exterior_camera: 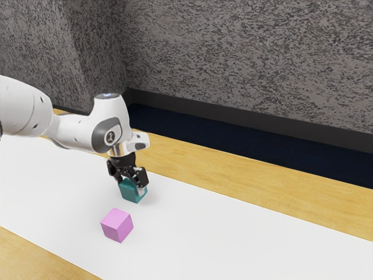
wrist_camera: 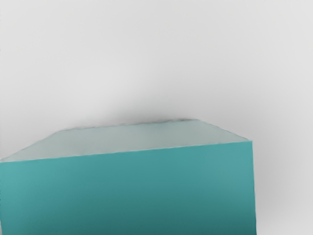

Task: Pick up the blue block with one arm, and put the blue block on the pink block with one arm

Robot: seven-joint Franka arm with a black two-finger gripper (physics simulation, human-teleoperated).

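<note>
Exterior view: you have the jaws down over the blue block [exterior_camera: 133,193], which renders closer to teal. They flank its upper part from two opposite sides and look clenched on it. The block hangs low, at or barely off the white table [exterior_camera: 245,239]; you cannot tell which from this angle. The pink block [exterior_camera: 116,224] stands near it on the camera's side, apart from it, with its top face bare.

Wrist view: the blue block [wrist_camera: 127,196] lies just under your hand, showing a pale top face and one teal side, with a soft shadow on the table [wrist_camera: 156,49] along its far edge.

Treat it as a small, stiff cube, probably light, with smooth flat faces that could slip. Grip it square on two opposite sides, centred, so it will not twist.
</note>
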